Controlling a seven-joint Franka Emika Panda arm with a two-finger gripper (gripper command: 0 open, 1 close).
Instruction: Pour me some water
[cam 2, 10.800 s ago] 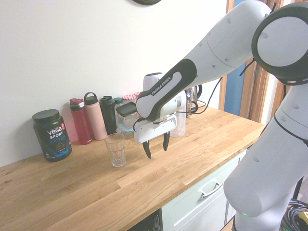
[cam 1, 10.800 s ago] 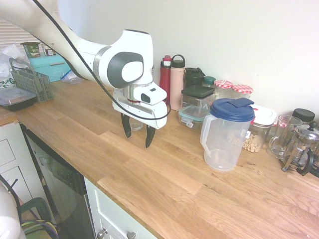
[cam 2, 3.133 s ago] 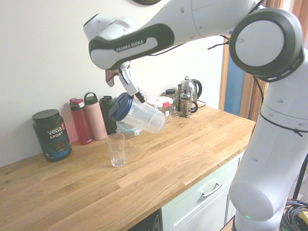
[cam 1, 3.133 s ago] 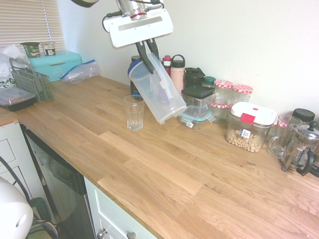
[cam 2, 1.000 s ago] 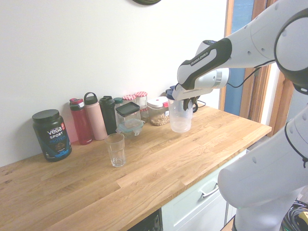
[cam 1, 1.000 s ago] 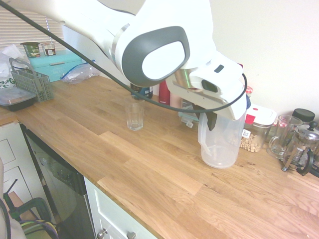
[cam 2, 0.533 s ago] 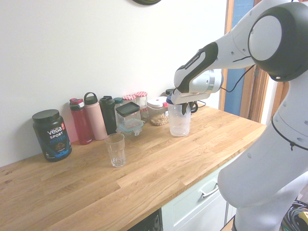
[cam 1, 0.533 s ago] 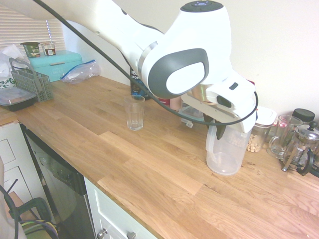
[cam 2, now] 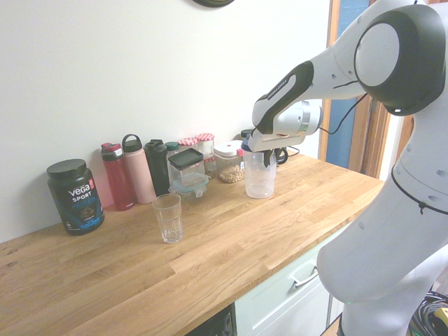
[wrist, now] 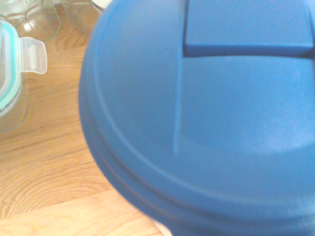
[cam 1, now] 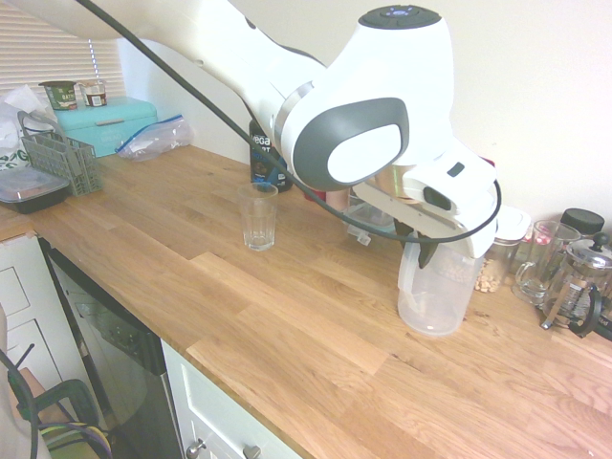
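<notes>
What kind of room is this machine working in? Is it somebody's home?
Most likely a home kitchen. A long wooden countertop runs over white cabinet drawers, a French press stands at one end, and water bottles and food jars line the wall.

- The black tub (cam 2: pixel 75 196) beside the bottles carries "VEGA SPORT" in white letters on its label; the smaller print beneath is too fine to read.
- The arm's black forearm cover (cam 2: pixel 282 88) bears white lettering, too small here to make out.
- Nothing else in view is legible.
</notes>
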